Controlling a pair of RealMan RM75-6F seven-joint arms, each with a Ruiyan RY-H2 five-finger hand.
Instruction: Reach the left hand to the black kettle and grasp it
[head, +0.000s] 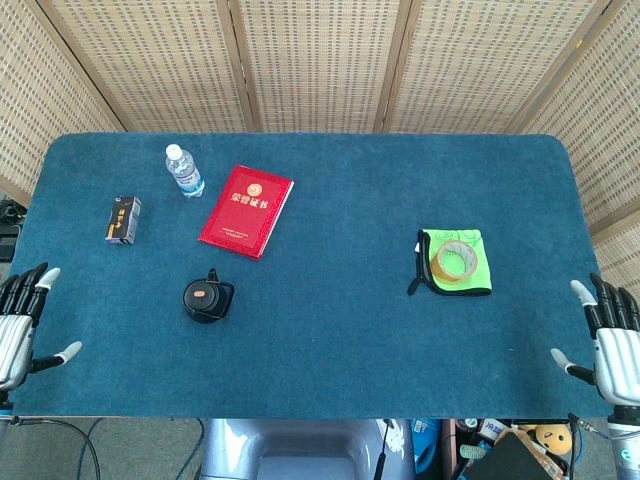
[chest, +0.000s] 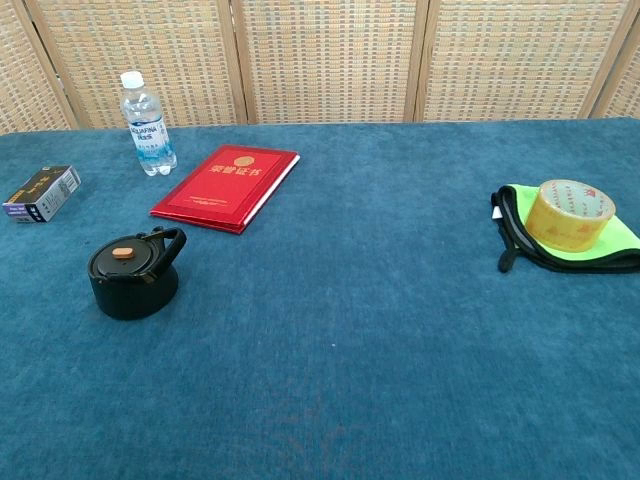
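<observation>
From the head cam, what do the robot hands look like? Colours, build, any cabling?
Both the left robot hand and the right robot hand have silver-grey ribbed metallic palms, black segmented fingers and pale whitish fingertip caps. Neither shows markings or a sleeve. The arms are out of frame, and the chest view shows neither hand.

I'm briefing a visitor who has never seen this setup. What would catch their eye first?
Probably the bright red hardcover booklet lying flat left of centre on the blue felt table, and the neon green cloth on the right with a roll of tan tape on it. Next, the small black kettle stands near the front left, second closest to the open left robot hand.
</observation>
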